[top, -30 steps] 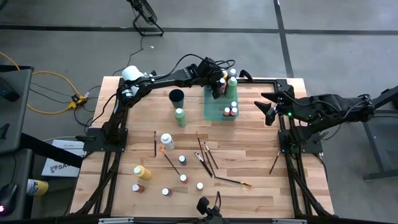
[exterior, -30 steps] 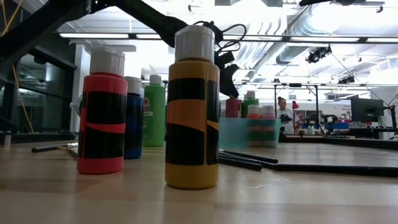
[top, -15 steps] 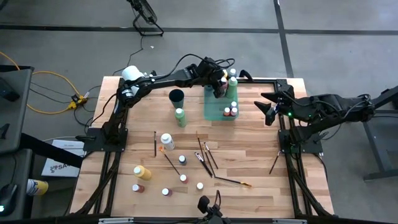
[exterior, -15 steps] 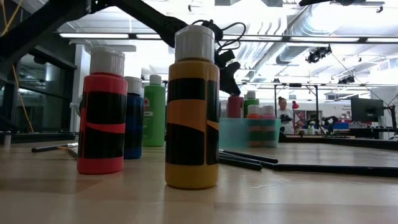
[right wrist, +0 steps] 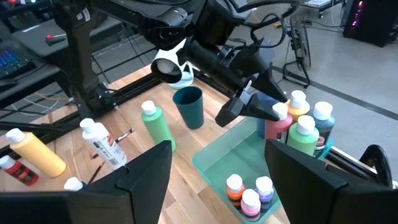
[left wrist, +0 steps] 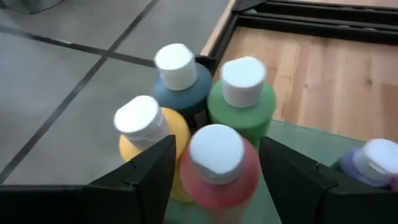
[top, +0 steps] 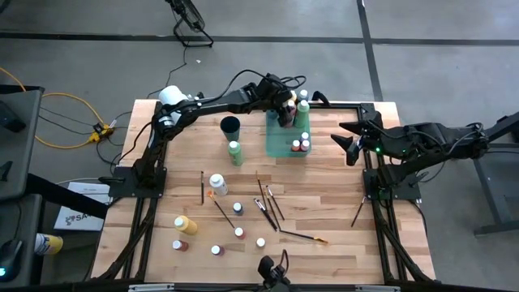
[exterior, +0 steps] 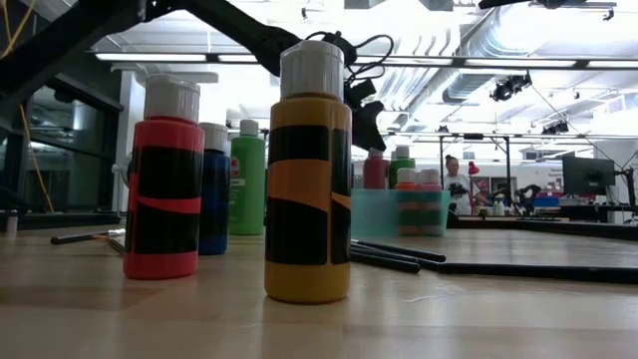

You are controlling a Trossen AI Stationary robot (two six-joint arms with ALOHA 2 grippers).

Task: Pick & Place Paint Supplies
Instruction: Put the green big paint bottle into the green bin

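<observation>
wooden table (top: pixel 324 195) carries a green tray (top: pixel 280 142) near its far edge. left gripper (left wrist: pixel 214 165) hangs over the tray's far end, jaws apart around a red paint bottle (left wrist: pixel 219 168) standing among others; this looks like the release. next it should lift clear, then fetch another bottle. right gripper (top: pixel 347 139) waits, fingers spread, at the right edge.
</observation>
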